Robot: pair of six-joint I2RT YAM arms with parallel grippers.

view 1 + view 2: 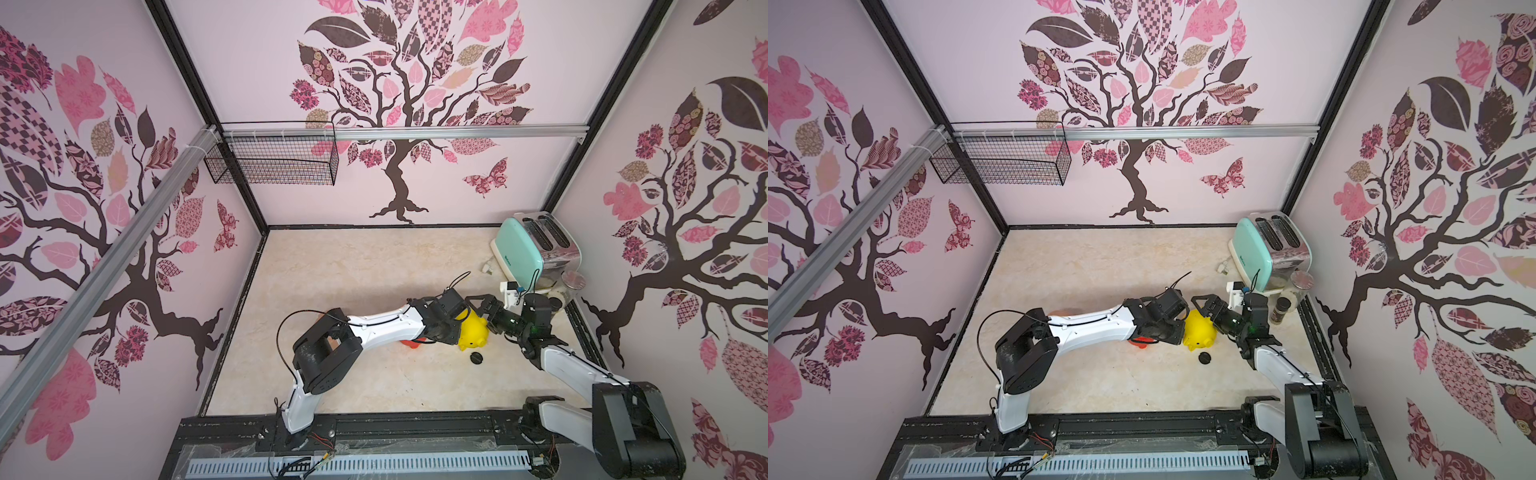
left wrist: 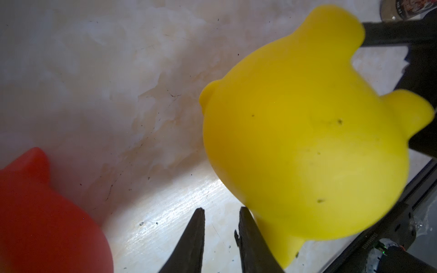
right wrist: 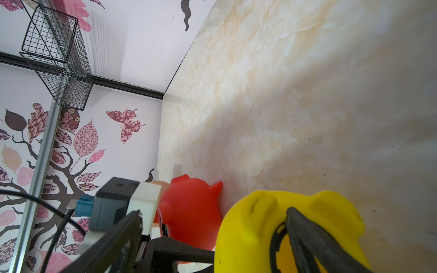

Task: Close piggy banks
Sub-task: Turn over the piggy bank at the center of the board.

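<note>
The yellow piggy bank (image 1: 471,332) (image 1: 1200,334) sits mid-table between both grippers, its round belly hole (image 3: 281,245) turned toward my right arm. My right gripper (image 1: 482,316) (image 3: 214,210) is open wide, with one finger (image 3: 307,236) reaching into that hole and the other well clear of the bank. My left gripper (image 1: 451,332) (image 2: 222,210) is shut on nothing, one finger (image 2: 248,231) against the yellow bank's (image 2: 307,141) far side. The red piggy bank (image 1: 411,343) (image 2: 47,212) (image 3: 189,212) lies half hidden under the left arm. A peach-pink piggy bank (image 1: 1065,311) peeks out behind that arm.
A black round plug (image 1: 476,357) (image 1: 1204,357) lies on the table just in front of the yellow bank. A mint-green toaster (image 1: 532,249), a glass jar (image 1: 571,284) and a spice jar (image 1: 1281,309) crowd the back right corner. A wire basket (image 1: 274,158) hangs on the back wall.
</note>
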